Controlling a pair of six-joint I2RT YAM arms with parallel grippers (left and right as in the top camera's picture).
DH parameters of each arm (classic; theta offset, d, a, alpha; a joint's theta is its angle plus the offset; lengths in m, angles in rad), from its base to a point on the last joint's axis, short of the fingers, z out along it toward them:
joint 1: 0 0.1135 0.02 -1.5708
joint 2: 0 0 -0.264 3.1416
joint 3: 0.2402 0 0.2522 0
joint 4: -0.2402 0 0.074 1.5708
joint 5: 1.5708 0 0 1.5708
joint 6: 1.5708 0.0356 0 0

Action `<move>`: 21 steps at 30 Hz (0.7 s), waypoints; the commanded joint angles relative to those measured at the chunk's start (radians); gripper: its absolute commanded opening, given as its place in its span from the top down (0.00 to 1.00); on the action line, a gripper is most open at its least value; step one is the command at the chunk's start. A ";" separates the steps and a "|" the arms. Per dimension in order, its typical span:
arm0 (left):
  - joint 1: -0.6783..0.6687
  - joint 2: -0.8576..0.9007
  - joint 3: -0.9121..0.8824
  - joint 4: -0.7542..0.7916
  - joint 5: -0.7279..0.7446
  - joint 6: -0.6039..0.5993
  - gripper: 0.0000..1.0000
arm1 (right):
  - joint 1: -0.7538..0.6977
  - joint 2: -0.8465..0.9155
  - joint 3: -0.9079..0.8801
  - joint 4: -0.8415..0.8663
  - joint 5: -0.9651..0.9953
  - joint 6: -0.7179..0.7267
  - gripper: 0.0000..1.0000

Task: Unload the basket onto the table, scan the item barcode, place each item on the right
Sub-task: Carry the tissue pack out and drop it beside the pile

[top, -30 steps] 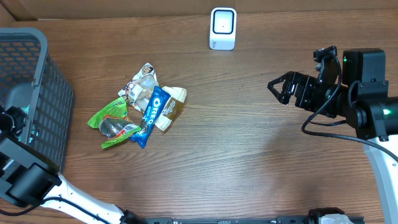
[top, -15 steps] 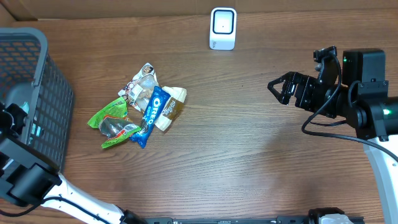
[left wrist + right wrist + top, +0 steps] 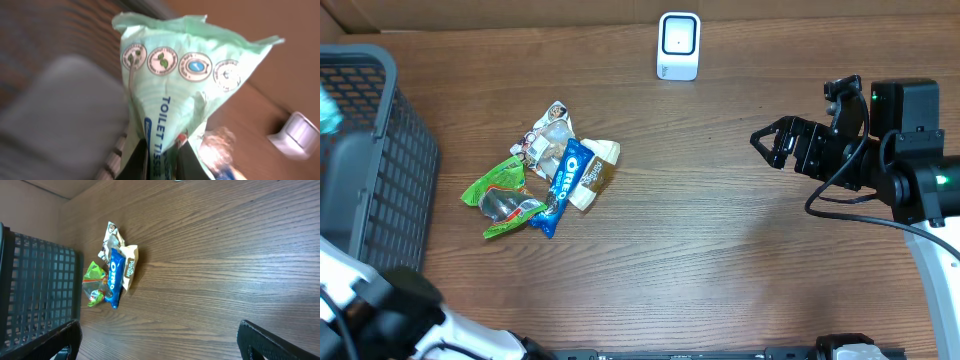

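A pale green toilet tissue pack (image 3: 175, 85) fills the left wrist view, with my left gripper (image 3: 160, 157) shut on its lower end. No barcode shows on the side I see. The white scanner (image 3: 678, 45) stands at the table's far edge, and it also shows blurred in the left wrist view as the scanner (image 3: 297, 132) at the right. From overhead, my left arm (image 3: 380, 300) is a blur beside the basket (image 3: 370, 150). My right gripper (image 3: 772, 141) hangs open over the right side of the table, holding nothing.
A pile of snack packets (image 3: 545, 170), with a blue Oreo pack (image 3: 565, 180) in it, lies left of centre. The dark mesh basket fills the left edge. In the right wrist view, the pile of packets (image 3: 114, 275) lies beside the basket (image 3: 35, 280).
My left gripper has shut on the tissue pack and the left arm is moving, blurred, at the basket. The right arm has not moved.
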State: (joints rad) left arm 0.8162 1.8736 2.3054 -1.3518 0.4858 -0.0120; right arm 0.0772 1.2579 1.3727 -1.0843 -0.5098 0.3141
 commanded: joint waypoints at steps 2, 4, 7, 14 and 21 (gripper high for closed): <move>-0.209 -0.101 0.020 -0.165 0.037 0.094 0.96 | -0.006 -0.003 0.023 0.007 -0.008 0.000 0.00; -0.320 -0.106 0.020 -0.224 -0.038 0.095 0.96 | -0.006 -0.003 0.023 0.012 -0.008 0.000 0.00; -0.482 -0.087 0.007 -0.280 -0.185 0.072 0.96 | -0.006 -0.003 0.023 0.019 -0.007 0.000 0.00; -0.682 -0.061 -0.188 -0.272 -0.378 -0.048 0.96 | -0.006 -0.003 0.023 0.021 -0.008 0.001 0.00; -0.787 -0.061 -0.529 -0.114 -0.500 -0.164 0.96 | -0.006 -0.003 0.023 0.021 -0.008 0.001 0.00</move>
State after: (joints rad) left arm 0.0727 1.8053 1.8954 -1.5089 0.0677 -0.1013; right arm 0.0772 1.2579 1.3727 -1.0683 -0.5102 0.3145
